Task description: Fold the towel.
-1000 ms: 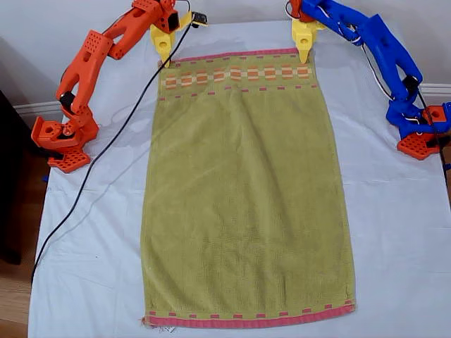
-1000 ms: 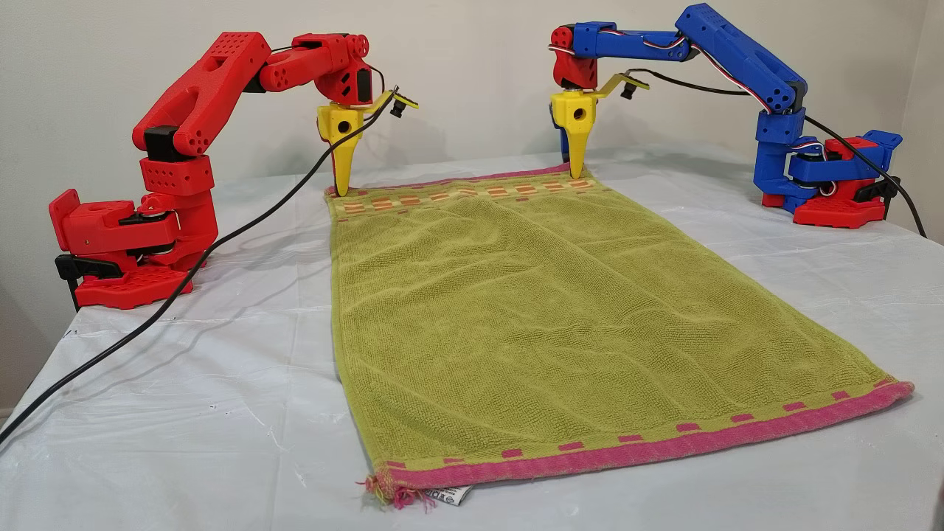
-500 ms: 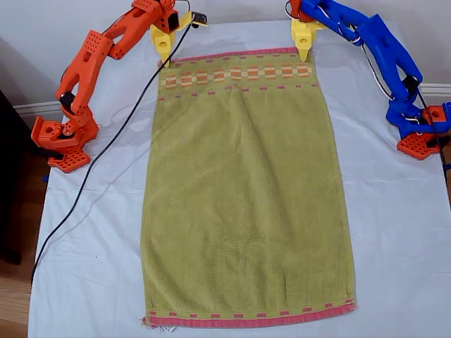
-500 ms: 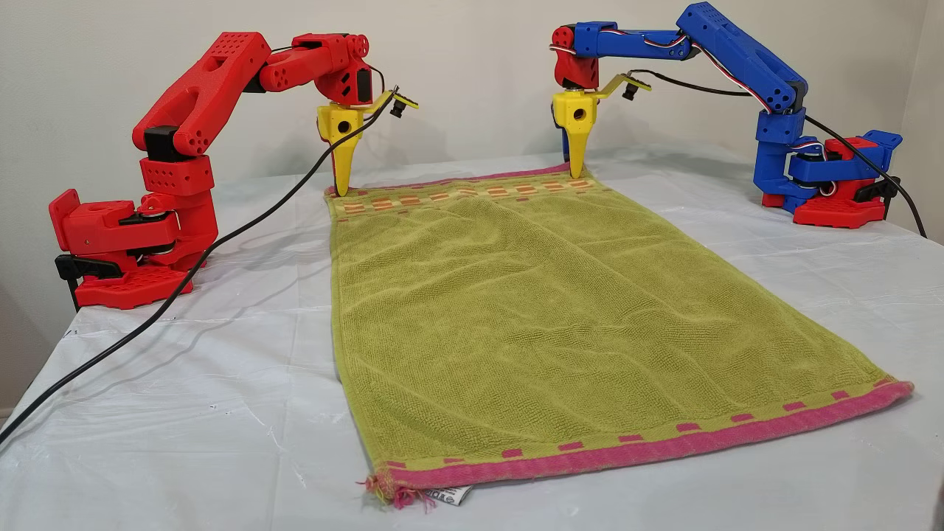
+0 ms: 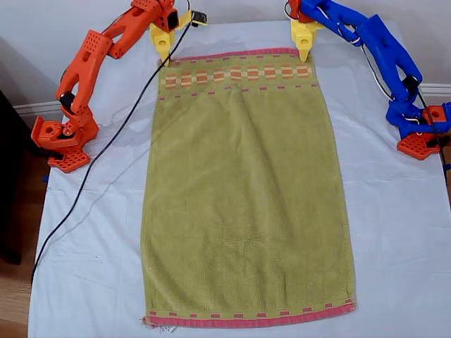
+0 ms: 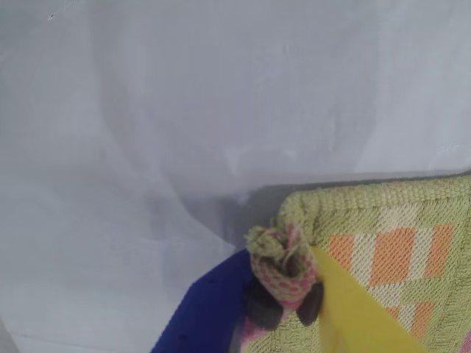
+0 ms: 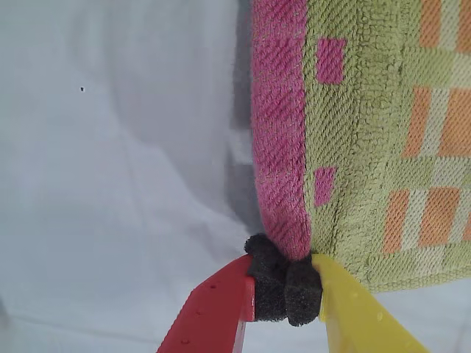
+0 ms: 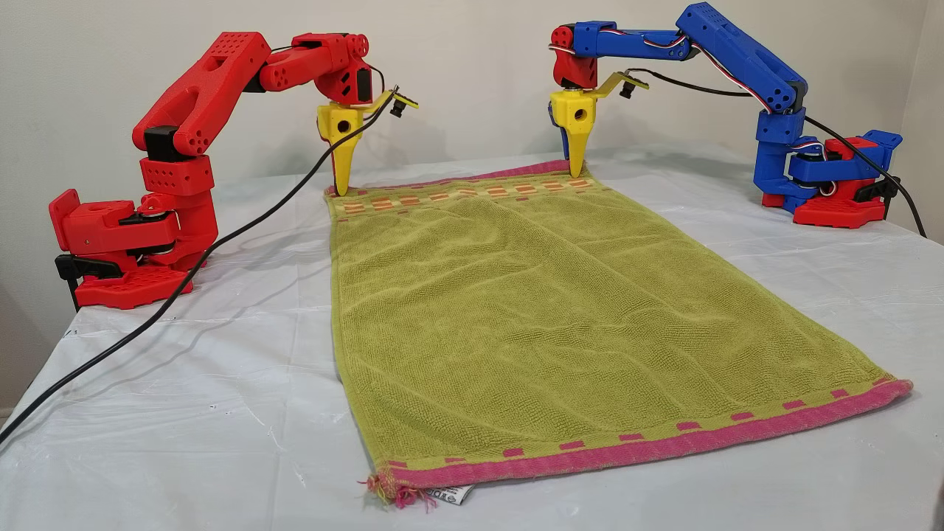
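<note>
Here's the counter [image 5: 394, 232], draped in a white sheet, and the towel [image 5: 243, 190] lies flat on it, running away from both my tools. The orange and cream check band sits just beside them and the other pink hem lies well apart at the far end.

Blue arm [image 5: 380, 49] reaches down to one corner, red arm [image 5: 91, 63] to the other.

My first tool [image 6: 283, 305] is clamped on its corner: the cloth is bunched up between the dark pads [image 6: 259, 309], blue jaw on one side, yellow on the other.

My second tool [image 7: 283, 290] is closed on the pink hem's corner, pinched between its own pads [image 7: 268, 283].

A black cable [image 5: 106, 148] trails from the red arm across the sheet.
</note>
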You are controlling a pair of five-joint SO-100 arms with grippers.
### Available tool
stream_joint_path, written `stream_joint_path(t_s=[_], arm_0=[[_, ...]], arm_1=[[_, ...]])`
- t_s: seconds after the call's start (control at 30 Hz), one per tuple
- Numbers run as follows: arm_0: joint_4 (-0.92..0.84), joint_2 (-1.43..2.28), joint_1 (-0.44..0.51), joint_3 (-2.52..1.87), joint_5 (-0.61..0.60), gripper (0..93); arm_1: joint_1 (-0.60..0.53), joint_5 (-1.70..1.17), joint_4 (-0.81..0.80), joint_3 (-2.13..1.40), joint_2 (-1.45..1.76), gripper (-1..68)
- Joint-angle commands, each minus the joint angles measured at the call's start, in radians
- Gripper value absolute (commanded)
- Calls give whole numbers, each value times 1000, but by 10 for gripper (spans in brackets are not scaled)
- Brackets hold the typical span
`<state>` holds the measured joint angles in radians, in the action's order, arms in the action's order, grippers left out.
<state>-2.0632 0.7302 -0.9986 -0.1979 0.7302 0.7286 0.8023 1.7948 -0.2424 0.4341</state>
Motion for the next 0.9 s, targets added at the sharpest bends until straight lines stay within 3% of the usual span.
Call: stream_joint_path(t_s=[0.0, 0.57, 0.87], arm_0=[[-5, 252, 3, -14, -12, 1], [-6, 881, 213, -419, -48, 0], [-6, 1169, 497, -701, 40, 0]], arm_1=[[-41, 6, 5, 69, 198, 2], [-181, 71, 5, -434, 893, 1], [-348, 190, 5, -635, 1154, 1]])
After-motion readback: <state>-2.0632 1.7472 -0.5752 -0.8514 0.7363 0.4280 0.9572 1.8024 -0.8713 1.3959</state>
